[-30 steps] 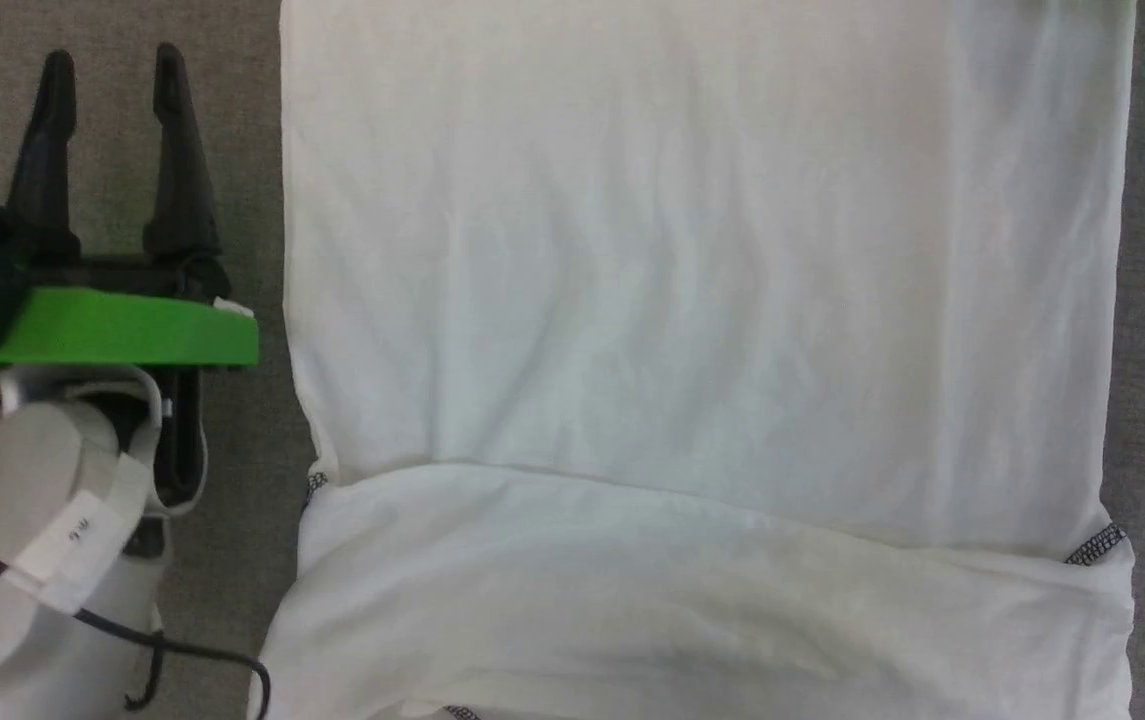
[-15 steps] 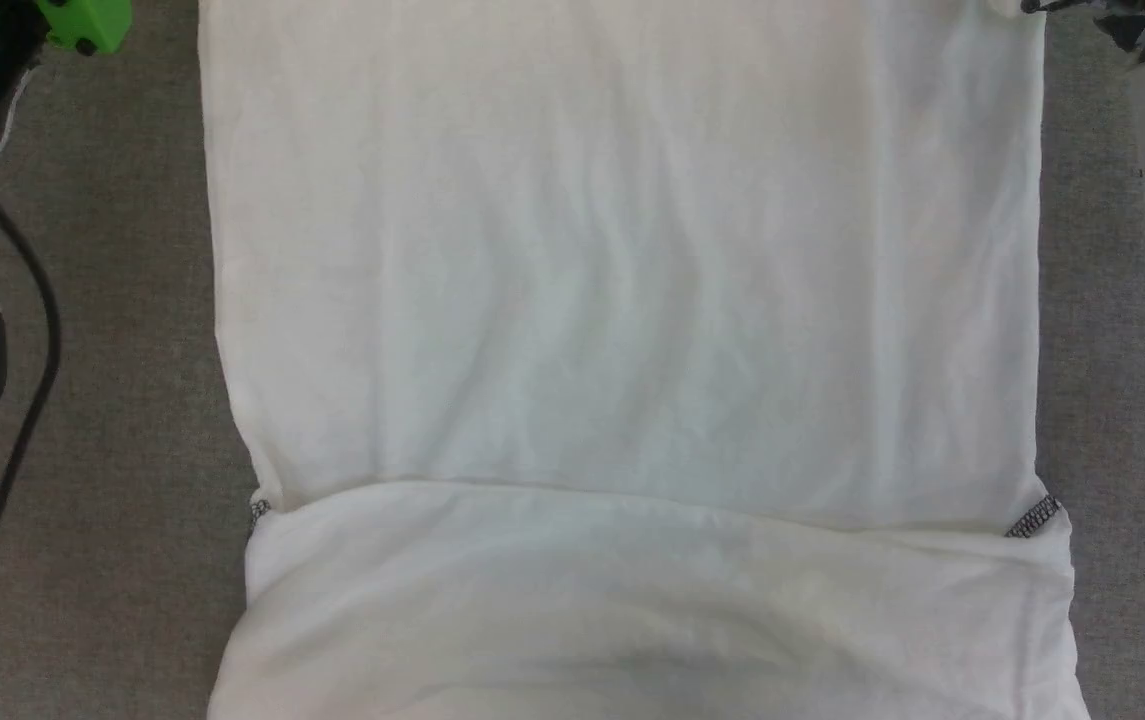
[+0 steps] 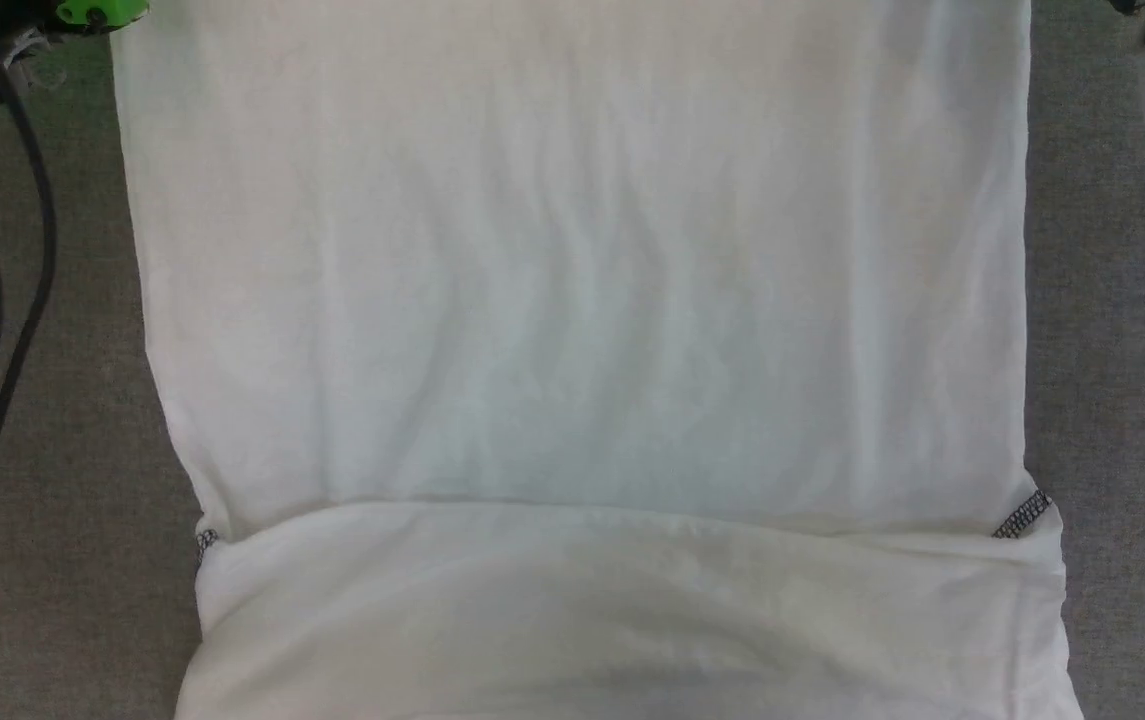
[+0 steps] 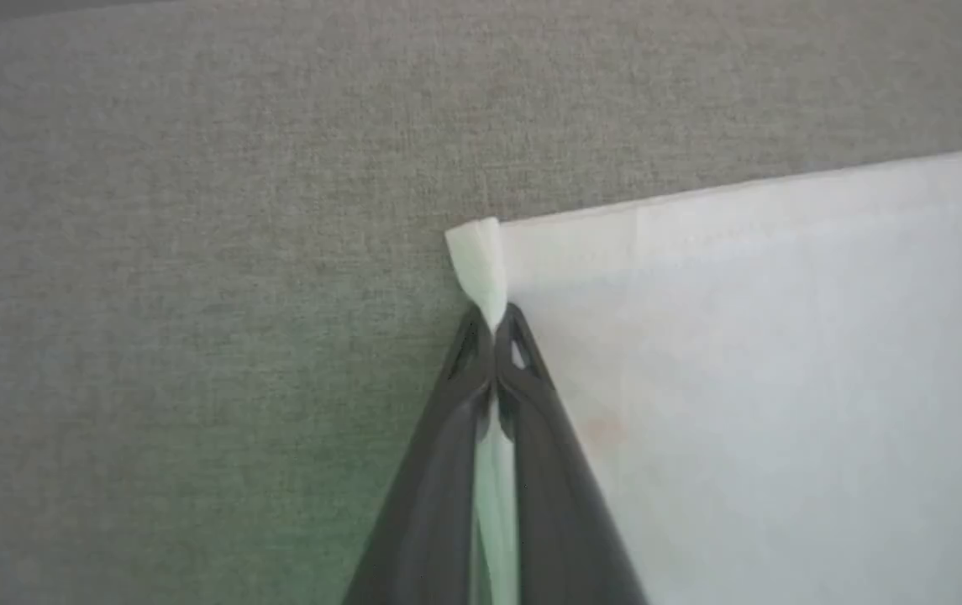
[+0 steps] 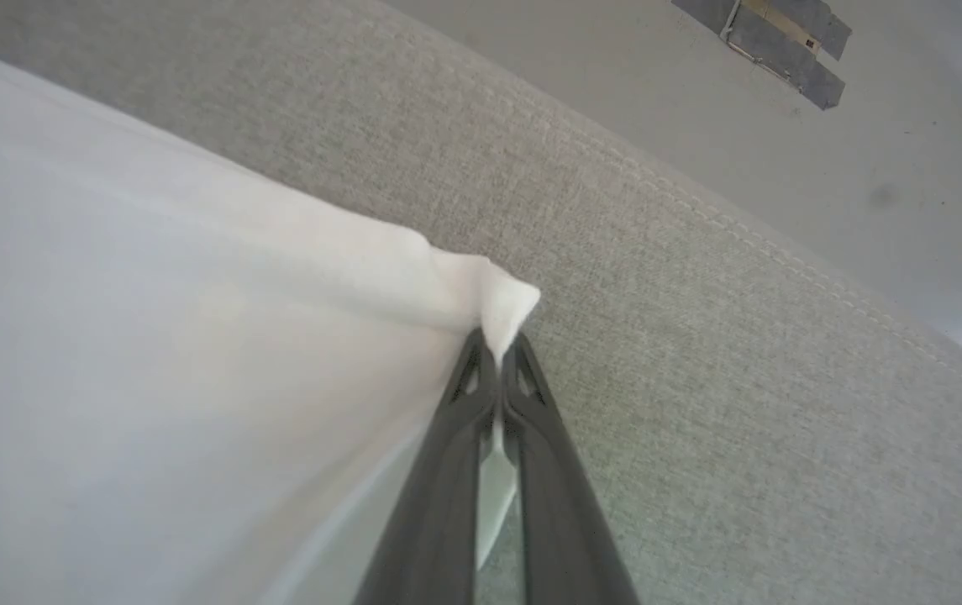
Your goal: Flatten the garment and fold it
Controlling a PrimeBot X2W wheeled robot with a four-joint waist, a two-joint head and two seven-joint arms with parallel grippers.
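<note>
Shirt (image 3: 572, 300) first, from the head camera: it lies spread white and fairly smooth on the grey cloth surface (image 3: 82, 500). Its near part is doubled over along a straight crease, with speckled stitching (image 3: 1022, 515) showing at each end of that crease. Left wrist camera: the left gripper (image 4: 494, 323) is clenched on one shirt corner, a small tuft poking past its tips. Right wrist camera: the right gripper (image 5: 499, 351) pinches another corner the same way.
</note>
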